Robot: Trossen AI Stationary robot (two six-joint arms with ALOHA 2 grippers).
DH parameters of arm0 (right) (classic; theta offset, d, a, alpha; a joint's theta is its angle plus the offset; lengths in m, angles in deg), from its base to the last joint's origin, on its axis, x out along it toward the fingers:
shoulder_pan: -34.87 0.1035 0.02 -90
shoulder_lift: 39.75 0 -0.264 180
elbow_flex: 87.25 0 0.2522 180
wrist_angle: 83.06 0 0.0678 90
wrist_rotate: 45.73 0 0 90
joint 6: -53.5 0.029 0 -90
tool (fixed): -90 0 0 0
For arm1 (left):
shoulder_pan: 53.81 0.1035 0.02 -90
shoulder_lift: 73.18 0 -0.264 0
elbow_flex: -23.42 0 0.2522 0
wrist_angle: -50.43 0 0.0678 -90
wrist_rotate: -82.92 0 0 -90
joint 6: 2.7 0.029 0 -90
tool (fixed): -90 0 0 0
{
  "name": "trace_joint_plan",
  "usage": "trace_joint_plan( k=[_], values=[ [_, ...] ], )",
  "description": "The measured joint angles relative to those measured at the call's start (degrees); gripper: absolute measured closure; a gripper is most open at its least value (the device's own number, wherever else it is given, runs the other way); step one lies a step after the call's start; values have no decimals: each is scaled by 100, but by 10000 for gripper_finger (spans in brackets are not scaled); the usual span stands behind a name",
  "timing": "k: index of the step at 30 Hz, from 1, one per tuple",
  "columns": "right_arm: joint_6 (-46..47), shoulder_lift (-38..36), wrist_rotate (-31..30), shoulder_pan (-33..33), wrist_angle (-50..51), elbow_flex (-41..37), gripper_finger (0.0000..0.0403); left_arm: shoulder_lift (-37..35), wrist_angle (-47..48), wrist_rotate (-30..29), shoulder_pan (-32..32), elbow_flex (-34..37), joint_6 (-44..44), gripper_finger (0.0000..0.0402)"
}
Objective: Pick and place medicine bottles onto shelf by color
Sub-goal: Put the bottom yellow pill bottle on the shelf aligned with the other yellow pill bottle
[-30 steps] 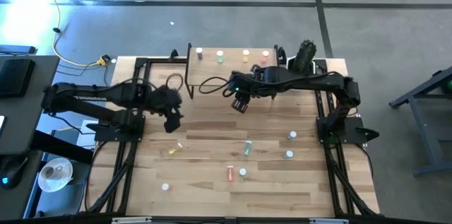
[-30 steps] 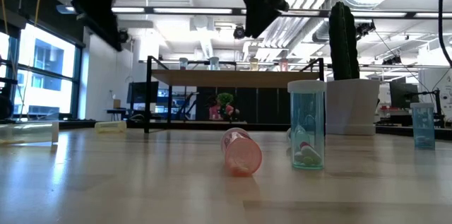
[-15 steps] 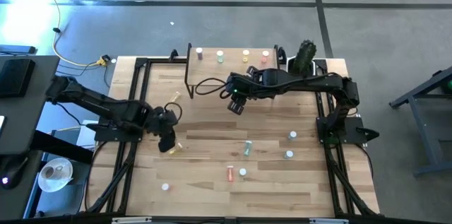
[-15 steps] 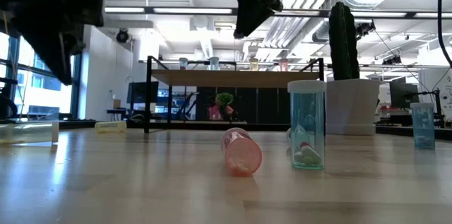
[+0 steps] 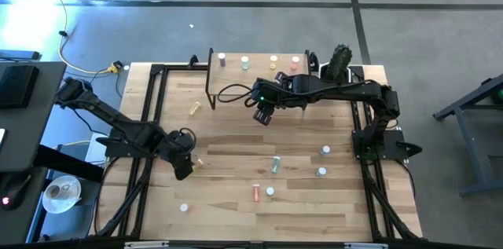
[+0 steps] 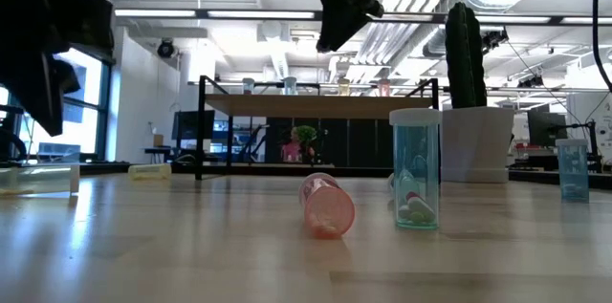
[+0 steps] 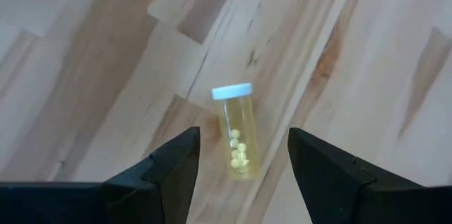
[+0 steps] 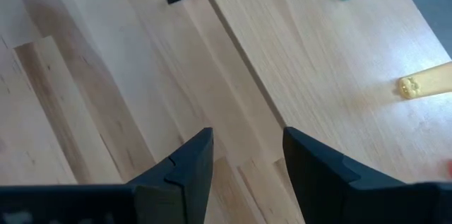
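Four medicine bottles (image 5: 258, 61) already stand on the shelf (image 5: 256, 74) at the far side; about eight are left on the table (image 5: 236, 143), some lying flat. Left gripper (image 5: 183, 167), fingers apart and empty, hovers over a lying yellow bottle (image 7: 237, 131) at near left. Right gripper (image 5: 262, 115), fingers also apart and empty, hangs just in front of the shelf. Roughly a third done.

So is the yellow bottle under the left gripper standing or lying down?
Lying down: the yellow bottle rests on its side on the table, white cap sideways.
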Motion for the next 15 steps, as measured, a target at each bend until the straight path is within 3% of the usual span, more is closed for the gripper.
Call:
trace_joint_plan(
  k=[15],
  values=[
    [0,0,1,-2,0,0,242,862,-314,-270,-451,46,-509,197]
  ],
)
